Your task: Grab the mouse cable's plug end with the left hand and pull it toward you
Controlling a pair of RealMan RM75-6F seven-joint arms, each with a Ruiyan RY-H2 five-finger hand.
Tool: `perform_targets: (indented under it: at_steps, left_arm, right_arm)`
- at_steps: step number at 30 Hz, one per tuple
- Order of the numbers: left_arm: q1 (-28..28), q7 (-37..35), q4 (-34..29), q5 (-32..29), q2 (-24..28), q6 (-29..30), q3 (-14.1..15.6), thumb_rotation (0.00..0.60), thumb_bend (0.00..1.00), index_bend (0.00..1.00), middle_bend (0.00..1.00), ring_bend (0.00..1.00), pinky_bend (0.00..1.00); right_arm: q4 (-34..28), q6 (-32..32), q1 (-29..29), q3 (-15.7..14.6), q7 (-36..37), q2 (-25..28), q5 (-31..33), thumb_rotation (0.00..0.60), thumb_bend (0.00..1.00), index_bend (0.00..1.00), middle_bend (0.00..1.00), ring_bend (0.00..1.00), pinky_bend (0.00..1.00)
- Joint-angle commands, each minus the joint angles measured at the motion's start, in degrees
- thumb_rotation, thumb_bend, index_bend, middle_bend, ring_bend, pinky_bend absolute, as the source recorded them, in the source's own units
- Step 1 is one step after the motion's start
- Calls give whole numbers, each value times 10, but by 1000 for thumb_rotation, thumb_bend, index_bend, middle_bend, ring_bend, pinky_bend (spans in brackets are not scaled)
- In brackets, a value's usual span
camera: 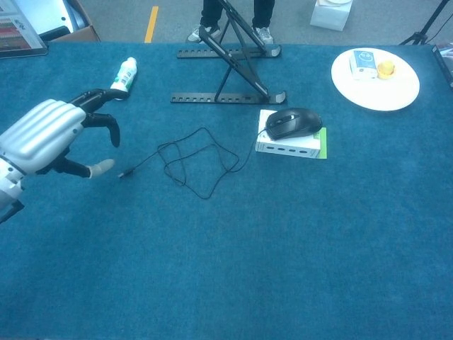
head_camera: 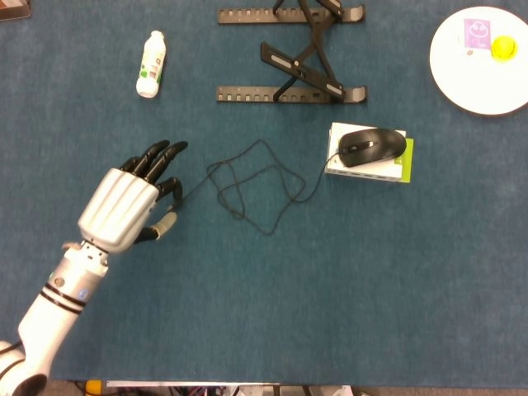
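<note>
The black mouse [head_camera: 373,146] sits on a white and green box [head_camera: 403,167] right of centre. Its thin black cable [head_camera: 266,233] lies in loose loops on the blue table and runs left. In the chest view the plug end [camera: 125,173] lies on the cloth just right of my left thumb tip, apart from it. My left hand [head_camera: 129,200] hovers there with fingers spread and nothing in it; in the head view its fingers [head_camera: 167,188] cover the plug. The chest view shows the same hand [camera: 49,134] and the mouse [camera: 291,122]. My right hand shows in neither view.
A white bottle [head_camera: 150,63] lies on its side at the back left. A black folding stand [head_camera: 293,62] stands behind the cable. At the back right, a white plate [head_camera: 462,82] carries a yellow object and a small card.
</note>
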Motion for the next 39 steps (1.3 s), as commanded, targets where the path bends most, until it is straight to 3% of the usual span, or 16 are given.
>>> perform_targets:
  at_steps: [1,25,30,39]
  left_arm:
    - [-13,-9,24,-13,-13,-13,-6,600,263,496,84,90,347]
    - [-41,-48,130,-63,-80,-38,1,600,264,494,70,90,345]
    - [-41,-59,161,-73,-102,-28,-5,600,264,472,48,90,290]
    - [-45,-72,191,-84,-121,-34,-1,600,264,472,45,90,280]
  right_arm:
    - [7,-2,1,-2,5,-6,1,600,381,321,203,112,82]
    - [20,-6,5,-8,12,-18,2,600,380,320,203,112,82]
    - [20,-6,4,-8,12,-18,3,600,381,321,203,112,82]
    - [25,1,0,-11,19,-18,3,600,381,321,203,112,82]
